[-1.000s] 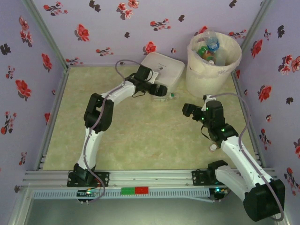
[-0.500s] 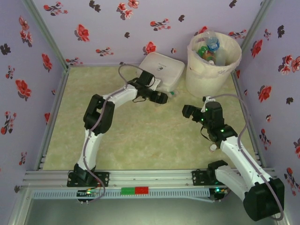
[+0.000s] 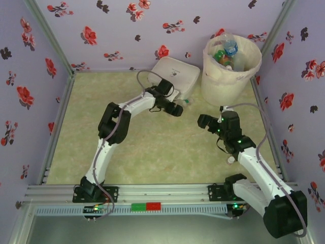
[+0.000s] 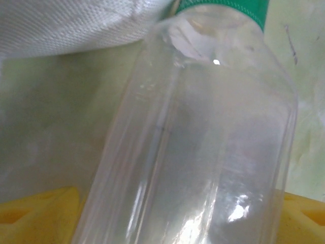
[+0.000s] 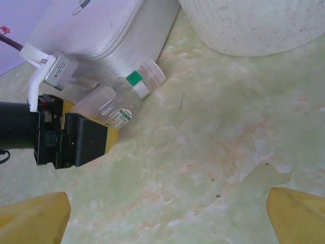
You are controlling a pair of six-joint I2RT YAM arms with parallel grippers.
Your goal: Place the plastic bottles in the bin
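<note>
Here: left end effector astride a bottle by the case

Top view: the bin [image 3: 218,84] stands in the tabletop's [image 3: 142,152] far right corner with bottles [image 3: 227,51] inside. A clear bottle [image 3: 187,102] lies at the white case's [image 3: 175,73] near edge, at the left end effector [image 3: 177,109]. The right end effector [image 3: 203,121] hangs wide and empty.

Left wrist: yellow fingers [image 4: 35,208] flank the clear bottle; whether they press it cannot be told.

Right wrist: its neck points toward the bin.
</note>
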